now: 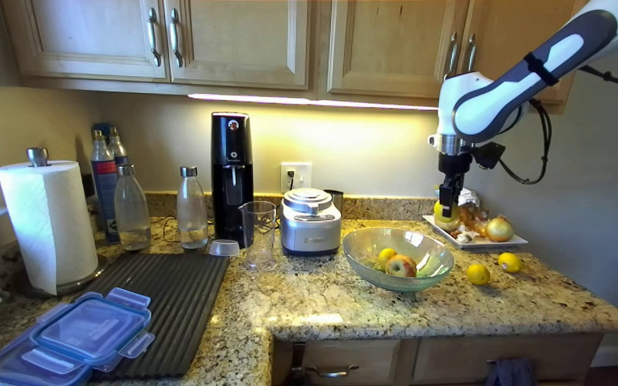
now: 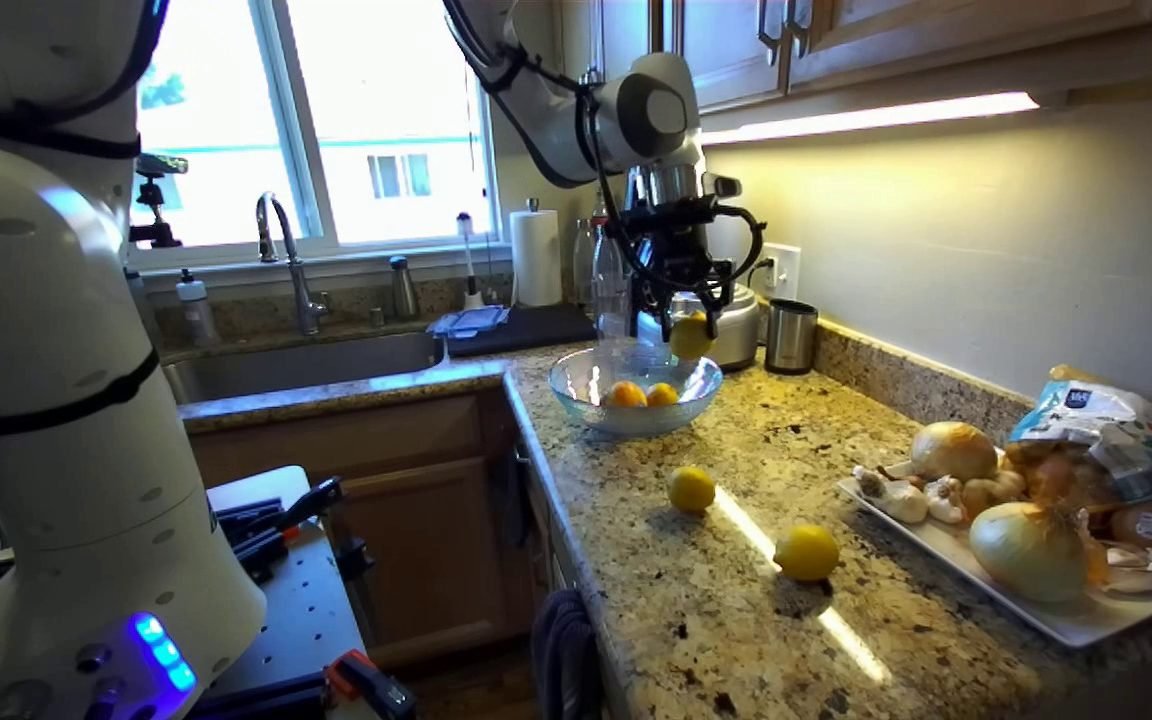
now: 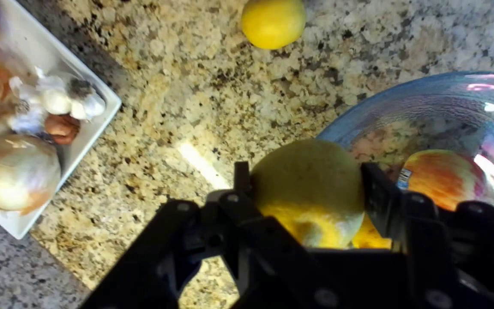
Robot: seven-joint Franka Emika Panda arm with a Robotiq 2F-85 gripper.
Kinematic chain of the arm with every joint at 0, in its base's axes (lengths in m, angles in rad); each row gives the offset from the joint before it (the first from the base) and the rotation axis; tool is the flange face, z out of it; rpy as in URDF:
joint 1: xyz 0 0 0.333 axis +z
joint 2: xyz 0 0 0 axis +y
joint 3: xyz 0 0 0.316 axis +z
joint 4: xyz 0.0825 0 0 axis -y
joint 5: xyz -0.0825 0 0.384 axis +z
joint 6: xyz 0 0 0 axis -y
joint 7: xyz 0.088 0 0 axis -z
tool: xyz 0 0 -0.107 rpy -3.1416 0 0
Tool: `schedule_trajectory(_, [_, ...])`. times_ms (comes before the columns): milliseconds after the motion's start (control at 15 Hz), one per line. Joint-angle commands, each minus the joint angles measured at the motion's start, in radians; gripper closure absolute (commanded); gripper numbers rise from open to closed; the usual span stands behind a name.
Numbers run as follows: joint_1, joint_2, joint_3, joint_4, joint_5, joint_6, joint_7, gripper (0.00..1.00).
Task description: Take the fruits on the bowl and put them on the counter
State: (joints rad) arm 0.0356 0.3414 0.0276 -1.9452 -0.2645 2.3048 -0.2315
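Hanging in the black gripper [image 3: 306, 174], a yellow lemon [image 2: 693, 340] was positioned higher than a wide, greenish glass bowl [image 1: 379, 279], near the bowl's rim. The jaws stood narrowed on the lemon, touching it on both sides. Inside the bowl lay a red-and-yellow apple [image 3: 444, 178], with a yellow fruit [image 1: 387, 255] close beside it. The bowl stood on a speckled, polished granite counter [image 1: 314, 300]. A second lemon [image 1: 478, 274] rested on the counter near the bowl, to its right in an exterior view, and a third lemon [image 1: 509, 262] lay a little farther from the bowl on that side. In the wrist view, across from the bowl and well apart from it, a white plate [image 3: 26, 34] carried onions [image 3: 15, 176] and garlic [image 3: 56, 101]. In an exterior view, the robot arm [image 1: 483, 115] extended in from the right, higher than the bowl. Behind the bowl, to its left, stood a silver food processor [image 1: 311, 228]. Farther left of the bowl were a black soda maker [image 1: 232, 150], a clear bottle [image 1: 193, 214], a dark ribbed drying mat [image 1: 185, 305] with blue-edged plastic lids [image 1: 92, 327] partly on it, and a roll of paper towels [image 1: 46, 225].
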Motion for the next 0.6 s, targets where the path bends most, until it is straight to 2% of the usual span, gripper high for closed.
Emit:
schedule_trajectory(0, [-0.012,-0.063,-0.050,-0.064,-0.011,-0.011,0.117,0.61])
schedule_trajectory(533, [-0.048,0.011,-0.187,-0.103,-0.019,0.029,0.408,0.61])
